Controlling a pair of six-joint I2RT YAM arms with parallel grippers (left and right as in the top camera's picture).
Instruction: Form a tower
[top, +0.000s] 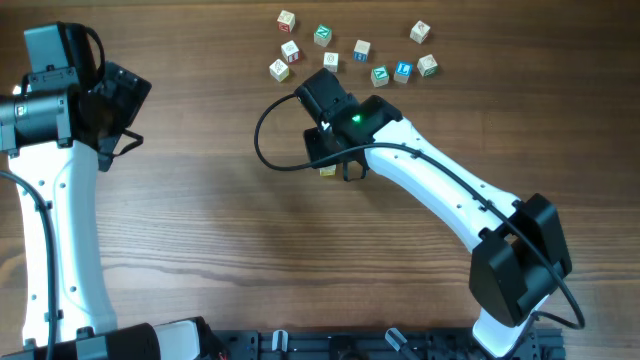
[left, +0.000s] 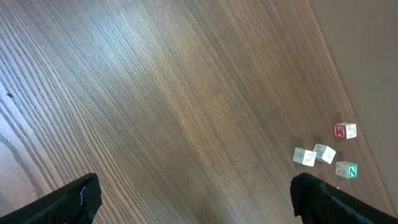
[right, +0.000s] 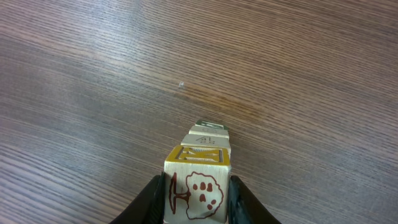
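While the right claw (right: 196, 198) is clamped on the tree-marked cube (right: 198, 183), we see the tower (right: 210, 138) lined up just past it on the table (right: 93, 74), near the loose cubes (top: 350, 50). We can't tell if that cube is seated yet. We'd square it to the stack, release slowly and back straight off. The left claw (top: 120, 95) is wide apart, well clear.

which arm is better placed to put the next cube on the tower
Right. The right hand is shut on a tree-picture cube, directly at the tower. The left hand stands open and empty off to the side, well away from the tower.
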